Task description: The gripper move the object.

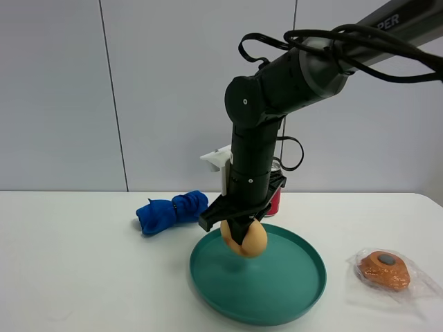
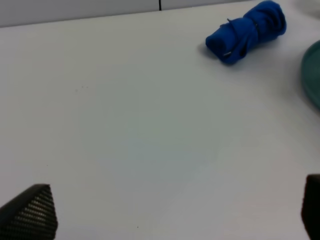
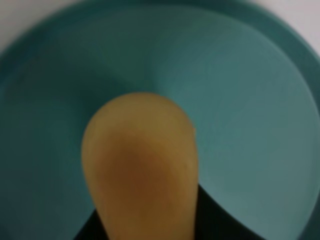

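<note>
My right gripper (image 1: 242,238) points straight down over the teal plate (image 1: 304,287) and is shut on the tan-yellow egg-shaped object (image 1: 250,240), holding it just above the plate's left part. The right wrist view shows the object (image 3: 140,170) close up and blurred, with a reddish-brown blotch, against the plate (image 3: 250,100). The left gripper's dark fingertips (image 2: 30,212) sit wide apart at the left wrist view's lower corners, open and empty over bare white table. The left arm is not seen in the high view.
A rolled blue cloth (image 1: 171,211) lies left of the plate; it also shows in the left wrist view (image 2: 247,30). A red can (image 1: 275,200) stands behind the arm. A plastic-wrapped orange pastry (image 1: 384,270) lies right of the plate. The table (image 1: 69,277) is white.
</note>
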Controlling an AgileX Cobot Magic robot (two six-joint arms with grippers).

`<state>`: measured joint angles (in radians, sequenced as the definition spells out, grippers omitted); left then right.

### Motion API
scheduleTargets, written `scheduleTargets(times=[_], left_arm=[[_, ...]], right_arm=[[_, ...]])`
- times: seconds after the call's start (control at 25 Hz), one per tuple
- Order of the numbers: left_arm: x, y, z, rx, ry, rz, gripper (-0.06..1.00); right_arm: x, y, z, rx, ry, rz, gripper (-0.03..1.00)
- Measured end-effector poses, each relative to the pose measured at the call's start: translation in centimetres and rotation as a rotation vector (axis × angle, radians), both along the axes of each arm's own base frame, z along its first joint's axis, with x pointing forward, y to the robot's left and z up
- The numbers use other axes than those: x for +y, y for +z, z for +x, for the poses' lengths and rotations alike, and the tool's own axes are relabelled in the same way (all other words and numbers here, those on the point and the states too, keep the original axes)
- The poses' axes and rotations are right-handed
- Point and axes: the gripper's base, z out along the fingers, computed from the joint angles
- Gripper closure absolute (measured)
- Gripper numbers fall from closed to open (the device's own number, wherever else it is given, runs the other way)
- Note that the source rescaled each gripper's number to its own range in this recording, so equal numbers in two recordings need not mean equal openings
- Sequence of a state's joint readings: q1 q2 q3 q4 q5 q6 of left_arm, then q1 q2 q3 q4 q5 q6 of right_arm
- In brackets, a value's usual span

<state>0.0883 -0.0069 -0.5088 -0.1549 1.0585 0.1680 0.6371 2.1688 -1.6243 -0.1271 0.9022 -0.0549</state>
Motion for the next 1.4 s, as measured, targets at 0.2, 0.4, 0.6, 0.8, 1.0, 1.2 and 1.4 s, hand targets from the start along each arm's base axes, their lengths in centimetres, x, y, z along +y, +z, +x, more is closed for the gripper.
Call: scheduleTargets(times=[0.2, 0.4, 0.6, 0.8, 1.0, 1.2, 1.4], left_arm=[[0.0, 0.0, 0.0, 0.000, 0.000, 0.000, -0.06], [0.0, 0.0, 0.0, 0.000, 0.000, 0.000, -0.06], [0.0, 0.0, 0.0, 0.000, 0.000, 0.000, -0.06], [0.0, 0.0, 0.0, 0.000, 0.000, 0.000, -0.06], [0.0, 0.0, 0.0, 0.000, 0.000, 0.000, -0.06], [0.0, 0.0, 0.0, 0.000, 0.000, 0.000, -0.06], [0.0, 0.0, 0.0, 0.000, 0.000, 0.000, -0.06]], right_arm=[[-0.2, -0.2, -0.2, 0.030, -0.010, -0.028, 0.97], [-0.9, -0.2, -0.5, 0.057, -0.017, -0.099, 0.68], [-1.4, -0.1, 0.0, 0.005, -0.093, -0.143, 0.18], [-1.5, -0.1, 0.0, -0.007, -0.110, -0.149, 0.09], [-1.5, -0.1, -0.1, 0.005, -0.116, -0.148, 0.08], [-1.2, 0.0, -0.5, 0.051, -0.144, -0.105, 0.08], [-1.1, 3.2, -1.0, 0.024, -0.163, -0.020, 0.08]])
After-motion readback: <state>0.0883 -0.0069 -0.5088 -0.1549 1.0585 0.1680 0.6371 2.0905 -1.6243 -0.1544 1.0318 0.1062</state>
